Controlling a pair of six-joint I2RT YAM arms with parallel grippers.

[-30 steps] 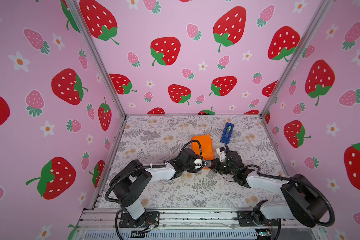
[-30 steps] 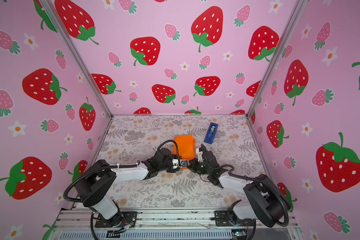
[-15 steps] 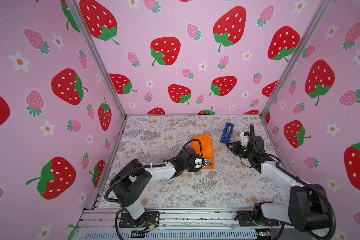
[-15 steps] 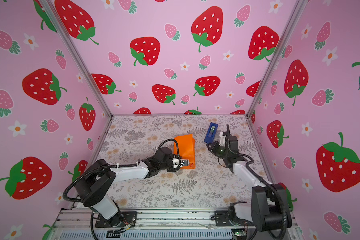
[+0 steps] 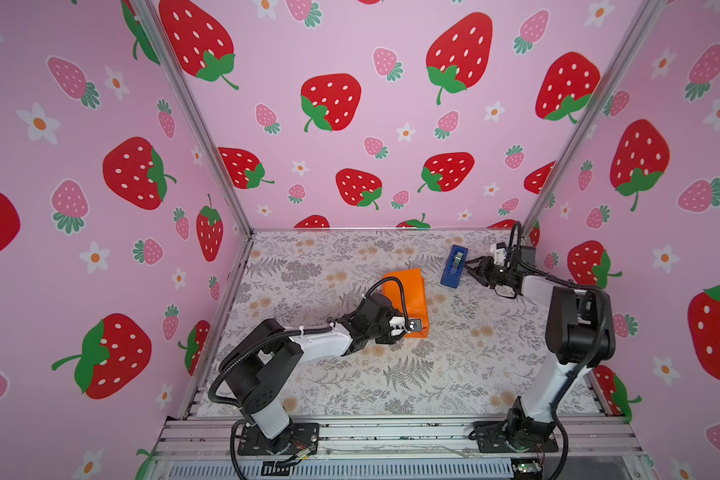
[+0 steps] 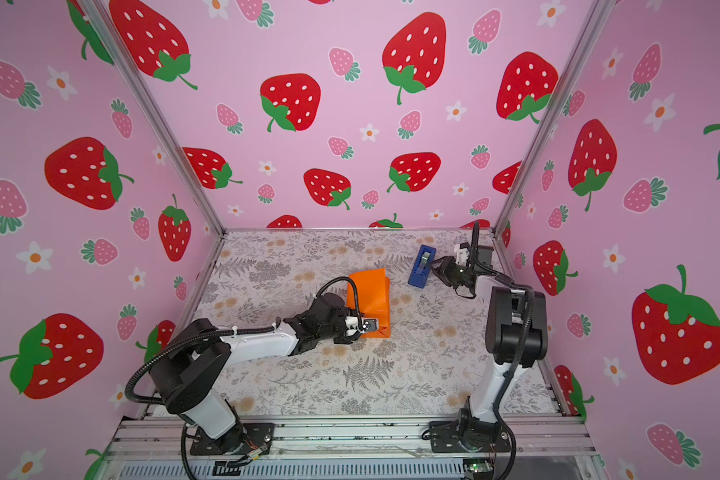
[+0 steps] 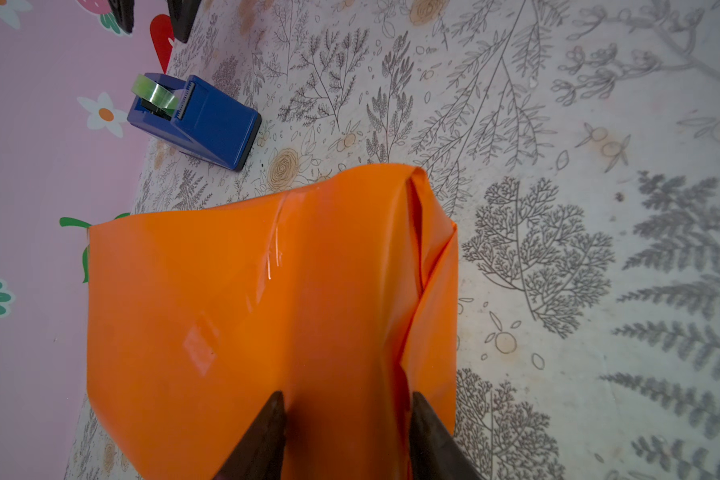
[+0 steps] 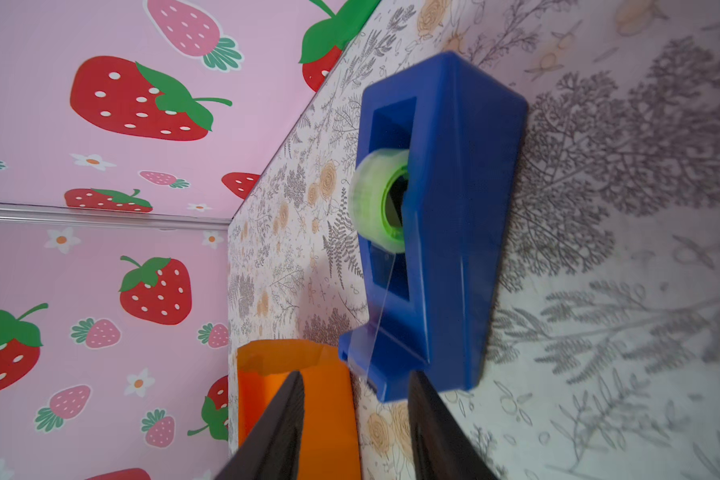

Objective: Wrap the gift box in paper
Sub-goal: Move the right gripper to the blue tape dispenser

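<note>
Orange paper (image 5: 408, 286) sits mid-bench (image 5: 350, 382), folded into a boxy parcel w/ a pleated side fold. We can't see the gift box; only paper shows there.

Arm poses:
- L arm: base at near-left edge, stretched low over the bench toward centre, wrist roughly level. Left end effector (image 5: 413, 326) is at the parcel's near end. In the wrist view the fingers (image 7: 267, 432) stand apart w/ tips down on the paper, one right at the side fold. We see nothing pinched between them.
- R arm: base at near-right edge, lower link standing up, forearm reaching toward the far-right corner. Right end effector (image 5: 472, 266) points at the blue tape dispenser (image 5: 454, 266), just beside it, not touching as far as we can tell. Its fingers (image 8: 283, 419) are apart and the gap is empty, w/ the dispenser's cutter end just past the tips.

Counts:
- 2 arms, 2 end effectors
- 1 orange sheet
- 1 dispenser, near the far-right corner, clear of the parcel
- 1 tape roll (image 8: 375, 199) w/ green core seated in it, loose end running to the cutter
- 1 shiny clear strip (image 7: 275, 245) on the parcel's top face; looks like tape, we can't confirm
</note>
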